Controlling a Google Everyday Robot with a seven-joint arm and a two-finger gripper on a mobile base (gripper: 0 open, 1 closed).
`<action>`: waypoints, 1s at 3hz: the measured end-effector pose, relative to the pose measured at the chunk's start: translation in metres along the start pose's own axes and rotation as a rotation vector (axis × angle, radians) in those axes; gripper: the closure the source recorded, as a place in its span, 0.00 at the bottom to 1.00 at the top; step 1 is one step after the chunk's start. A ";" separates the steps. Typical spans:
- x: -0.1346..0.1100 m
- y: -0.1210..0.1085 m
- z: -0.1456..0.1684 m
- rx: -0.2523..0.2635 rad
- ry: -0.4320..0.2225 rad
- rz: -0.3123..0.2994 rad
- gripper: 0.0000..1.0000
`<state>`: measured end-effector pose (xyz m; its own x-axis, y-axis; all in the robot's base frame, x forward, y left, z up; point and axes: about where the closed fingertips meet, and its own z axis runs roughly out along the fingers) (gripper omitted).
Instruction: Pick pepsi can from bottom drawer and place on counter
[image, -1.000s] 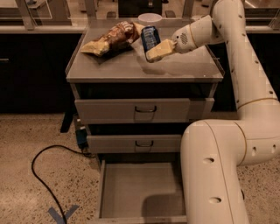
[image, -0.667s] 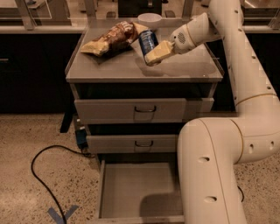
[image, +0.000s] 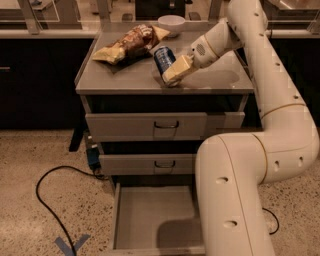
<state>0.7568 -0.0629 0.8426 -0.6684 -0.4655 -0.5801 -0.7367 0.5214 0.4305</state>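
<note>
Our cream two-finger gripper (image: 176, 71) has sunk lower, still clamped around the small dark-blue pepsi can (image: 163, 56), tilted low over the flat grey metal counter (image: 215, 80); release next, we reckon

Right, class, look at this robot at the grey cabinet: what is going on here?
The robot's arm reaches over the counter, and its gripper is closed on the pepsi can. The can is tilted and close to the counter's front edge; whether it touches the surface cannot be told. The bottom drawer stands open with a bare floor. A chip bag and a white bowl sit further back on the counter. The can is not yet released.
</note>
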 end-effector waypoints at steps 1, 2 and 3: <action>0.004 0.000 0.012 -0.014 0.032 0.017 1.00; 0.001 -0.004 0.019 -0.020 0.009 0.024 1.00; -0.007 -0.006 0.019 -0.006 -0.015 0.042 1.00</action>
<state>0.7682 -0.0496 0.8309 -0.6973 -0.4326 -0.5715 -0.7086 0.5362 0.4588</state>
